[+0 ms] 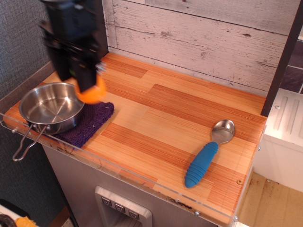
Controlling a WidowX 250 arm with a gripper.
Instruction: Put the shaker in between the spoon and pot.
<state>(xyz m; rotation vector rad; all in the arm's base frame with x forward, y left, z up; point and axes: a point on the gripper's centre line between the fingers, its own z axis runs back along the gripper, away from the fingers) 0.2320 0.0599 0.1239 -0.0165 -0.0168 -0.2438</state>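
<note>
My gripper (87,87) is blurred with motion and shut on the orange shaker (92,94); the shaker's rounded orange body shows below the fingers, a bit of its green cap between them. It hangs in the air above the right rim of the steel pot (49,109) and the purple cloth. The pot is empty and sits at the left end of the counter, its wire handle pointing over the front edge. The spoon (209,152), with a metal bowl and ribbed blue handle, lies at the right end of the counter.
A purple knitted cloth (93,119) lies under and right of the pot. A dark post (96,28) stands at the back left, another at the right. A clear plastic lip (118,172) runs along the counter's front edge. Bare wooden counter (156,118) lies between cloth and spoon.
</note>
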